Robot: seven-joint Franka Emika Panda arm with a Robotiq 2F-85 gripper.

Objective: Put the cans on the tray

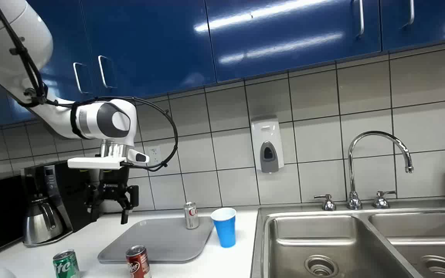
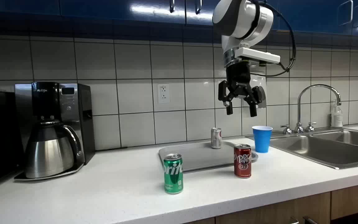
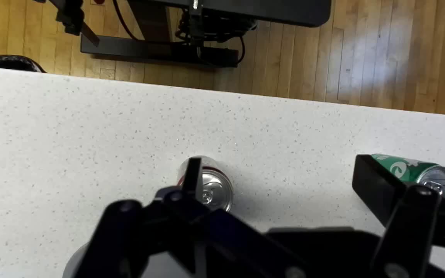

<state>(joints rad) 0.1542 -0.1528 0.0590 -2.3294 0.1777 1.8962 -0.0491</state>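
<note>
One silver can (image 2: 216, 138) stands on the tray (image 2: 197, 156); the green can (image 2: 173, 173) and red can (image 2: 242, 161) stand on the table (image 2: 110, 193) outside it, so two likely remain to move. The claw (image 2: 241, 111) hangs above, spread wide, holding nothing.

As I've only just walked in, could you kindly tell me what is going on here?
A robot arm holds its open jaws above the counter, gripping nothing, apparently partway through putting cans on the tray. The silver can stands on it; the green can and the red can stand upright on the counter, off the tray.
</note>
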